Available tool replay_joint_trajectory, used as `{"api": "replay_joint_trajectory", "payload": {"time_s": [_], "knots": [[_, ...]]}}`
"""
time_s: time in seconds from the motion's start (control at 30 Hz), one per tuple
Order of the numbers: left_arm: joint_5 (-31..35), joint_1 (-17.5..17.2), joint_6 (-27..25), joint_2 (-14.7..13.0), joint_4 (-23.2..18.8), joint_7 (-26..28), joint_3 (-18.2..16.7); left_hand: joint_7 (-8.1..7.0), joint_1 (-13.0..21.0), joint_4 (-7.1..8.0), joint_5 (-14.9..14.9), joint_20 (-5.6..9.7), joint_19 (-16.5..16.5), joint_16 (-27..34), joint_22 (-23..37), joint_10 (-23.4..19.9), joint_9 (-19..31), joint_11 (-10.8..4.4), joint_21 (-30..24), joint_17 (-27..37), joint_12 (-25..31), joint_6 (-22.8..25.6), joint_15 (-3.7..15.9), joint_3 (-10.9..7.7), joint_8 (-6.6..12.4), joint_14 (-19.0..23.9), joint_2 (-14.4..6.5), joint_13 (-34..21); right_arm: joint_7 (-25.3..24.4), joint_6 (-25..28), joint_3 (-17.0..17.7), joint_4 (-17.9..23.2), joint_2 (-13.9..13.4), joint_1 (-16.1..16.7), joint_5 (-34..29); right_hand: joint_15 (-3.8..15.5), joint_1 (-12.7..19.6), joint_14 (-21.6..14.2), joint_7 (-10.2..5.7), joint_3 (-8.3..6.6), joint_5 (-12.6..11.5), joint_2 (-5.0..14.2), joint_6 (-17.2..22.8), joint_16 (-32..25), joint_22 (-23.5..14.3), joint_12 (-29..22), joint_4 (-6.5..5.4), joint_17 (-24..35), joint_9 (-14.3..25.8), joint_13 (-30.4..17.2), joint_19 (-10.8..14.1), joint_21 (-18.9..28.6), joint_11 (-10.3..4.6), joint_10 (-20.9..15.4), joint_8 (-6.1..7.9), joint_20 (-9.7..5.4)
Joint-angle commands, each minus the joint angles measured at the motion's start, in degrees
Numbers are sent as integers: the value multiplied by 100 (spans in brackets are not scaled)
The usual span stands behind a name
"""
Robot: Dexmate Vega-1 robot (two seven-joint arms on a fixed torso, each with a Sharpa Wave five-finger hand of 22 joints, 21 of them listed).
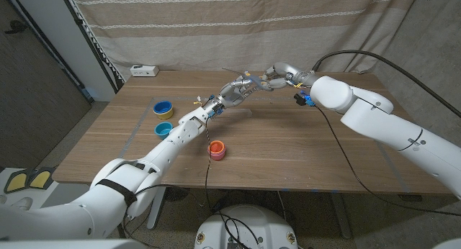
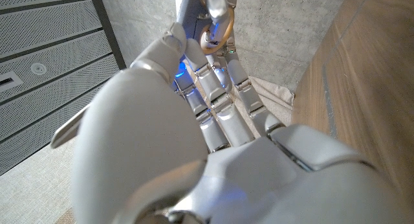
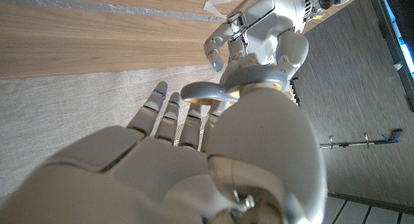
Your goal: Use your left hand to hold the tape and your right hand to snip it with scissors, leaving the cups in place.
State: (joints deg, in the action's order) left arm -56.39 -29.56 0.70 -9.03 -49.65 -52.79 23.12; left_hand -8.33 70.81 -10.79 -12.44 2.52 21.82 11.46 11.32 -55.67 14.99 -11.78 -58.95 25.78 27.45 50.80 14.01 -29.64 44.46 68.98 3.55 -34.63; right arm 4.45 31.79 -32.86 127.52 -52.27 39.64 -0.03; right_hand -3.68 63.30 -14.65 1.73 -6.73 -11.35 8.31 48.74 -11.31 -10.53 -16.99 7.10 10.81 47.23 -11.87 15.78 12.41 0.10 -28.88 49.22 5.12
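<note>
Both hands are raised close together above the back middle of the table. My right hand grips the scissors; their grey, tan-lined handle loop sits by its thumb and shows past my left fingers. My left hand faces it, fingers curled. The blades show past my left hand. A yellow-rimmed blue cup, a blue cup and a red cup stand on the table's left half.
A white power strip lies at the back left corner. A beige curtain hangs behind the table. Faint tape lines mark the wood near the left edge.
</note>
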Motion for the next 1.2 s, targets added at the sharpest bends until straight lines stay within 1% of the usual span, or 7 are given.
{"api": "replay_joint_trajectory", "payload": {"time_s": [0.03,0.23,0.37,0.43,0.47,0.63,1.2], "knots": [[93,-58,175,-52,-132,36,53,-45,-2,250,55,673,-73,-44,33,118,-109,-20,-72,-30,-114,-93,-2,-240,-134,-113,20,-96,5,-54,-16,-47,-6,-13,45,19,-53,-39,184,0,13,10,443,-21,-24,-28,-39,7,37,-14,27,38,3,-48,232,-3],[68,-98,142,-85,-177,86,52,-81,-50,265,103,625,-151,-65,18,185,-206,-13,-77,-111,-188,-165,-2,-190,-266,-185,34,-14,17,-17,-40,-35,-8,-32,28,18,-63,-43,172,-4,13,11,441,-16,-24,-23,-41,8,13,-14,25,34,-2,-48,241,2],[92,-137,196,-116,-219,132,55,-250,-309,317,140,588,-273,-92,-48,404,-368,-12,44,-291,-376,-420,-27,-174,-641,-441,167,176,10,9,-51,-26,2,-36,25,15,-63,-47,172,-7,12,5,443,-12,-24,-19,-35,6,6,-13,23,31,-3,-49,257,5],[107,-165,205,-149,-267,166,62,-378,-743,345,141,697,-267,-54,-66,506,-404,-30,205,-503,-440,-542,-42,-351,-1166,-732,346,250,-3,30,-61,-17,4,-41,6,13,-62,-48,183,-8,11,2,430,-10,-24,-19,-32,6,18,-13,23,29,7,-55,269,4],[118,-188,210,-170,-309,201,65,-369,-1026,243,148,758,-192,5,-61,589,-368,-28,370,-708,-516,-408,-43,-682,-1654,-903,466,290,-4,32,-52,-15,6,-37,19,12,-62,-46,174,-9,11,1,443,-8,-24,-19,-31,6,9,-13,21,28,13,-57,272,7],[141,-273,242,-253,-449,308,69,-407,-1502,154,115,798,-69,25,-67,860,-206,-43,1071,-827,-784,-651,-81,-1081,-2406,-1569,620,248,-47,40,-43,-2,14,-24,14,12,-64,-56,172,-11,8,-6,443,-7,-24,-21,-26,5,-4,-12,22,26,31,-74,287,9],[-32,-426,245,-369,-831,486,-16,-416,-1908,128,49,665,-149,4,-58,957,-120,-46,1700,-728,-903,-854,-103,-1140,-2609,-2130,676,212,-227,-104,197,-69,77,156,332,61,-100,-109,146,-27,7,15,449,-12,-25,-24,-37,9,-36,-13,-9,7,41,-124,359,33]]}}
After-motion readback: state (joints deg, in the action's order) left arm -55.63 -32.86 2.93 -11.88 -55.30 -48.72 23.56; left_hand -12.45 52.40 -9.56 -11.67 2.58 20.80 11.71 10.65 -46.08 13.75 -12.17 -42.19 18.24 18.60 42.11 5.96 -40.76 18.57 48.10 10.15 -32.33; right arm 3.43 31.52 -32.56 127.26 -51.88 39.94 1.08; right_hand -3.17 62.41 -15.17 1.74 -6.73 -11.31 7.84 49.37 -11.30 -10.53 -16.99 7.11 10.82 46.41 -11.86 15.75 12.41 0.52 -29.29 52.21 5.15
